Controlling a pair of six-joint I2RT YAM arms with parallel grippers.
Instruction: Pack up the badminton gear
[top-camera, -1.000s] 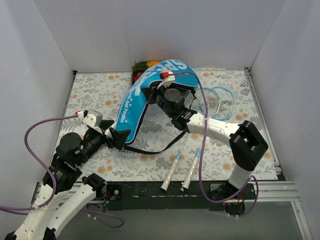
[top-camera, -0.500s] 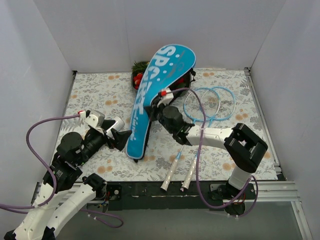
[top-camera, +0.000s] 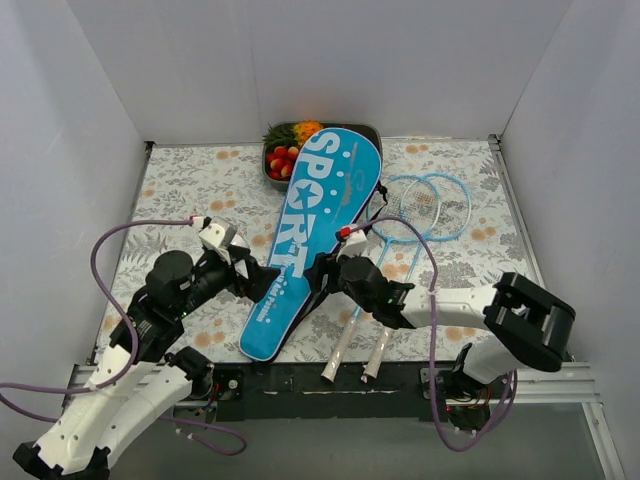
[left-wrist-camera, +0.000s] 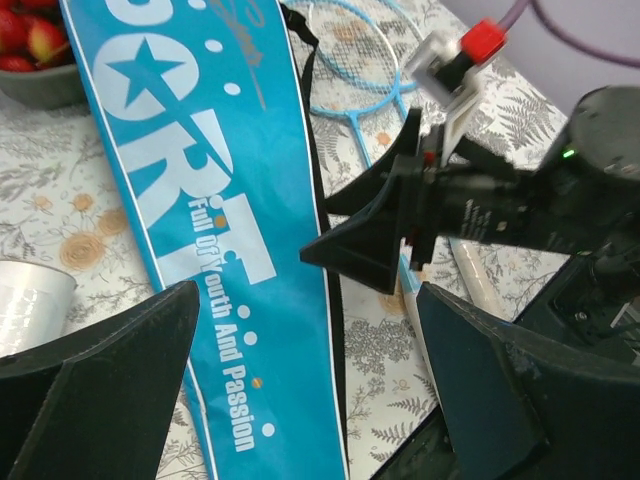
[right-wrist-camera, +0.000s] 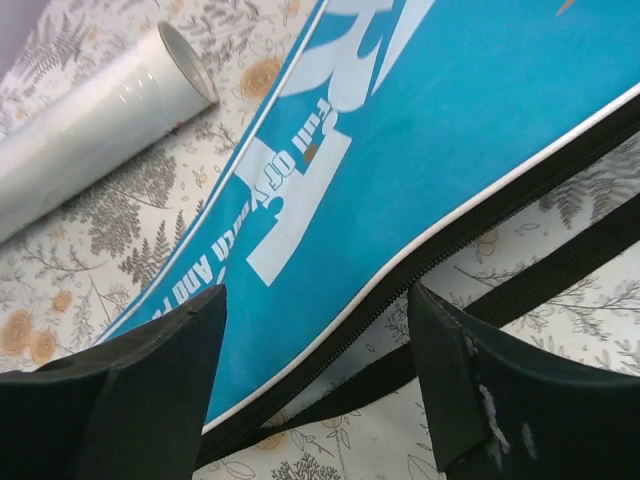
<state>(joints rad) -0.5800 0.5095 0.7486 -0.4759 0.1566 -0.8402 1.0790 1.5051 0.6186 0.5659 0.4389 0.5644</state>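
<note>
The blue racket bag (top-camera: 308, 240) bears "SPORT" in large white capitals along its face, with a smaller white line, "Full Of Youth And Passion", beside the last letters (clearest from the left wrist).

The left arm (top-camera: 120, 415) and right arm (top-camera: 450, 302) are showing white shells over black joints. One purple cable (top-camera: 98, 262) is trailing behind the left gripper (top-camera: 258, 278), another behind the right gripper (top-camera: 318, 278), beside a red-capped white bracket (top-camera: 347, 233). The fingers (right-wrist-camera: 130, 400) are showing as black wedges.

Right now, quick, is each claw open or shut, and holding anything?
Left claw: open, holding nothing.
Right claw: open, holding nothing, above the blue bag.
</note>
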